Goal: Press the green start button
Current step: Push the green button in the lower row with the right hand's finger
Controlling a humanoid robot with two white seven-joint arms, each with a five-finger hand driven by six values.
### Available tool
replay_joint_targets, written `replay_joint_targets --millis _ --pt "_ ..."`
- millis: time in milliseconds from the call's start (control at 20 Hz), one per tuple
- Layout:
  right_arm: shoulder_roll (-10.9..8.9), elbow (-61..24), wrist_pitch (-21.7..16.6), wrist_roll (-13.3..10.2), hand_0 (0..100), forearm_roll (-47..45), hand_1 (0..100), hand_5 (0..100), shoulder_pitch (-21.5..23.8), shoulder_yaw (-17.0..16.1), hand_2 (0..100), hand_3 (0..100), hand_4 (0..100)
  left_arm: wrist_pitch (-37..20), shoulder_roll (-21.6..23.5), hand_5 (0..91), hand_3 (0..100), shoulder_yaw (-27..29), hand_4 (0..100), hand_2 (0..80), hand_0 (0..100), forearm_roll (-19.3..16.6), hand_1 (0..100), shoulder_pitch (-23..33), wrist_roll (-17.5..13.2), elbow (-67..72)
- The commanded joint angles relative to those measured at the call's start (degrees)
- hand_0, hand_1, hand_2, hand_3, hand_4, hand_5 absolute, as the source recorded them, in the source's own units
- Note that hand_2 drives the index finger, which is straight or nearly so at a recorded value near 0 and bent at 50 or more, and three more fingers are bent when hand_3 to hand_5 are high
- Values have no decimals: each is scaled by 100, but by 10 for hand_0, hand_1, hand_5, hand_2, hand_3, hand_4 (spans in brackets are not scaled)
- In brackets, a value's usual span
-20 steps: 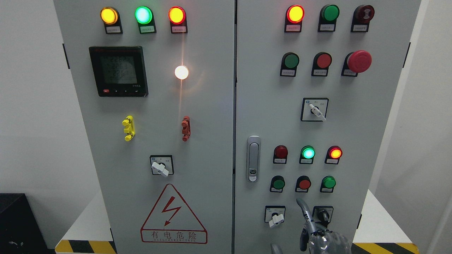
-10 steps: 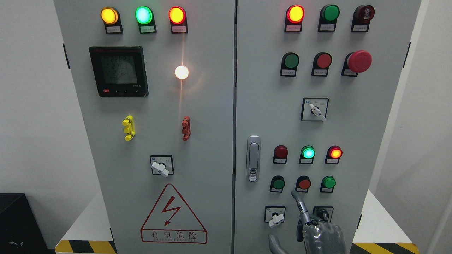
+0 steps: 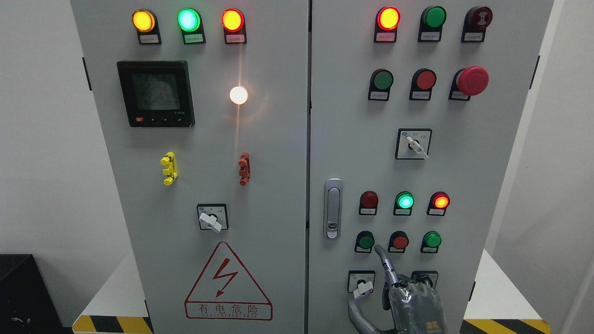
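Hand (image 3: pixel 408 301), right, low on the panel (image 3: pixel 464 153): index finger (image 3: pixel 385 264) extended, others curled, tip just below-right of the green button (image 3: pixel 366 241).

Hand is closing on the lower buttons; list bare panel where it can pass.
Bare: grey panel between the white rotary switch and the lit green lamp. Crowded: round green button, red button, right hand just below.
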Motion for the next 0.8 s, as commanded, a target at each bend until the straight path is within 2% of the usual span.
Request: replay_joint_targets --millis 0,750 --pt "12 444 1 5 318 11 322 984 -180 49 0 937 864 2 0 0 0 0 0 0 120 0 556 -132 -4 -158" --pt "12 664 19 22 333 12 319 980 -329 85 0 941 865 2 0 0 0 0 0 0 120 0 556 -132 -4 -158"
